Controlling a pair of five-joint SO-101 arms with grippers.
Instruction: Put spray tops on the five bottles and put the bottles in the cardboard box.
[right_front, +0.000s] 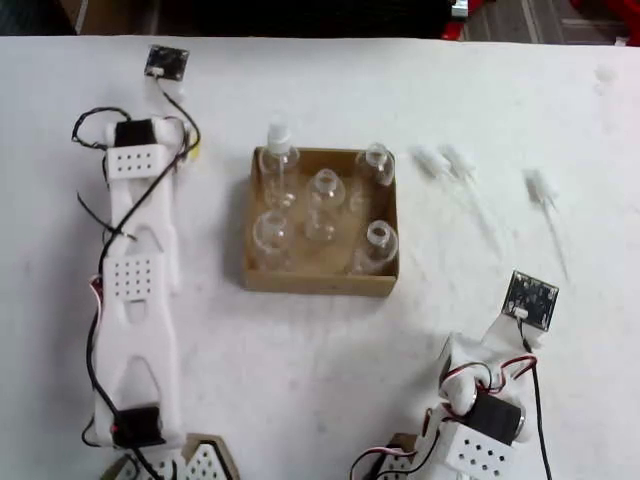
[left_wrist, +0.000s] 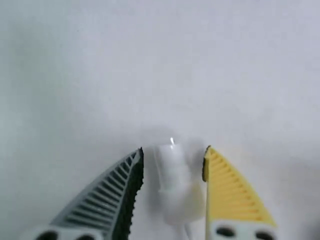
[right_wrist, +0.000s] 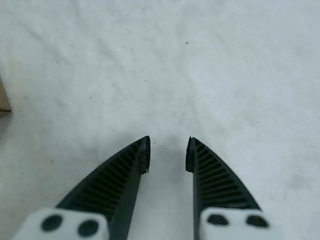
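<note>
**High view.** The cardboard box (right_front: 320, 283) sits mid-table w/ five clear glass bottles (right_front: 324, 195) upright inside. The glass is see-through, so outlines are faint. The bottle in the box's far-left corner wears a white capped spray top (right_front: 278, 137); the other four necks are open. Three loose spray tops (right_front: 457, 162) lie right of the box, white on the white table (right_front: 300, 380), dip tubes barely traceable. The left arm is stretched out left of the box. The right arm is folded near-right of it, base cut off by the frame edge.

**Left wrist view.** The left gripper (left_wrist: 173, 150) has grey & yellow jaws part open, astride a spray top (left_wrist: 172, 172). There is a gap on the grey side; contact on the yellow side is unclear, and its lower end is cut off.

**Right wrist view.** The right gripper (right_wrist: 167, 152) has black jaws narrowly apart, empty, over the table. A brown corner of the box (right_wrist: 3, 102) is cut off at the edge.
</note>
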